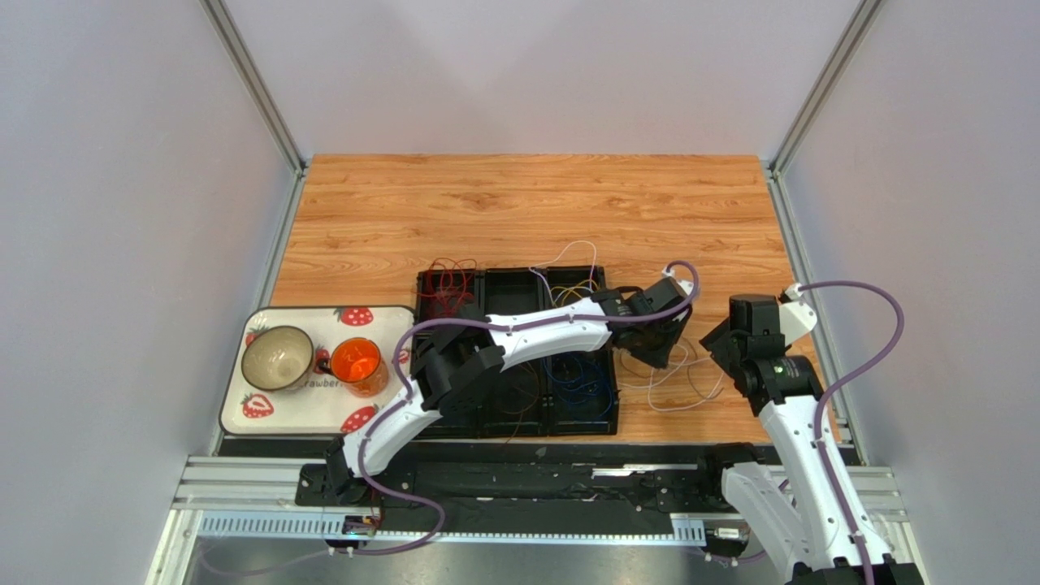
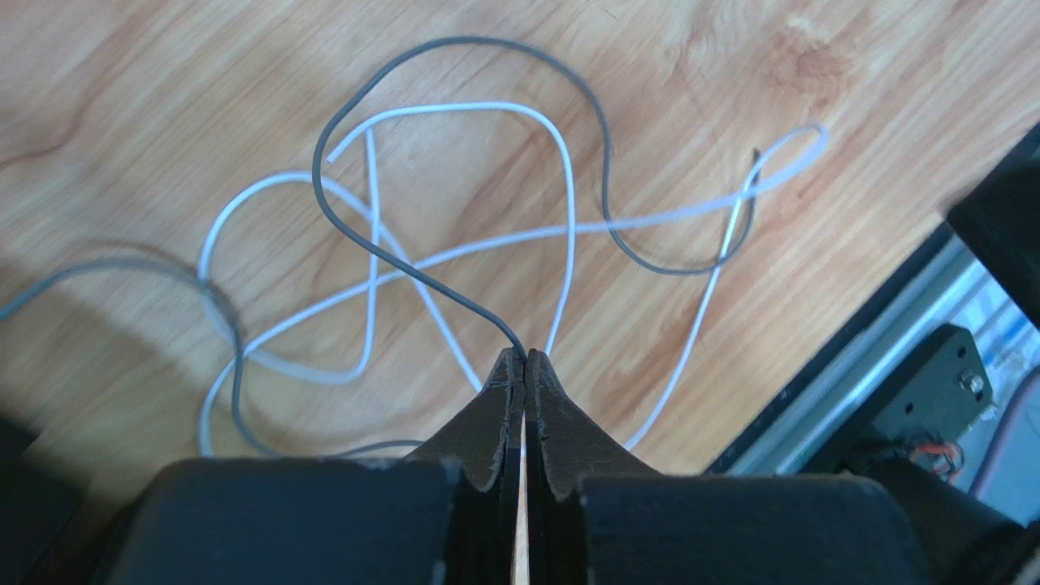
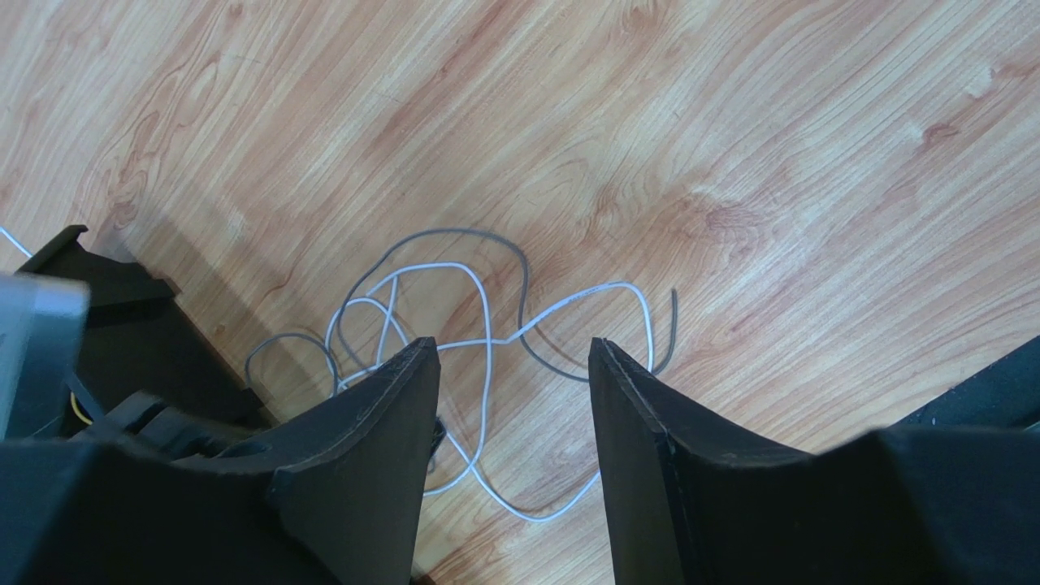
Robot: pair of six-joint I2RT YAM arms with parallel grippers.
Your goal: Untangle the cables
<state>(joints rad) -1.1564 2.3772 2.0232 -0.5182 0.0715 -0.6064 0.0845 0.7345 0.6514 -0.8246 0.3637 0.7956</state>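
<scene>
Left wrist: one white cable (image 2: 569,183), one grey cable (image 2: 421,278) pinched by left end effector (image 2: 525,356)

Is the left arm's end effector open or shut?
Shut. The left end effector has its fingertips pressed together with no gap, and the dark grey cable runs right into the pinch.
</scene>
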